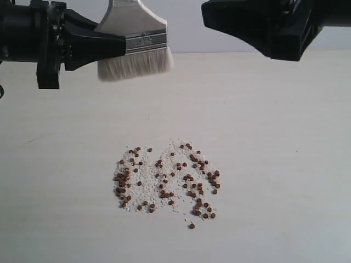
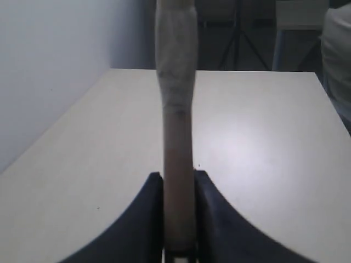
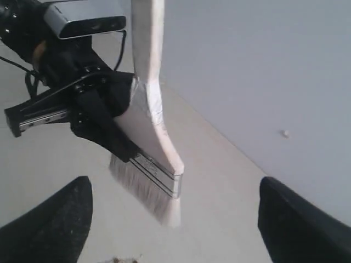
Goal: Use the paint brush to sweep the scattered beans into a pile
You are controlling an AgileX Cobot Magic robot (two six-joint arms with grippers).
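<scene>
Dark fingers (image 2: pixel 211 224) of the left claw (image 2: pixel 178 178) are seen closest of all in the left wrist view, cut off by the frame's edge and pressed narrowly on either side of the paint brush (image 2: pixel 176 109). Only the pale handle is shown there; its far end is lost past the frame's edge, so no hole can be made out.

In the exterior view the paint brush (image 1: pixel 137 33) is held by the left claw (image 1: pixel 123 44) at the ferrule, high at the upper left and clear of the surface (image 1: pixel 274 164). Its long axis is kept close to upright, slightly tilted, with the off-white bristles (image 1: pixel 134 63) pointed down and the handle cropped by the top edge.

The right claw (image 1: pixel 219 22) is seen only in part at the upper right. In the right wrist view its fingers (image 3: pixel 55 224) are spread wide with nothing gripped between them, and the brush is framed beyond them.

The beans (image 1: pixel 164 181) are found in a loose two-lobed patch in the lower middle of the surface, mixed with whitish crumbs (image 1: pixel 145 192), nearer the camera than the bristles. One bean (image 1: pixel 191 225) is set slightly apart from the patch. Single beans are hard to tell apart where they are crowded.
</scene>
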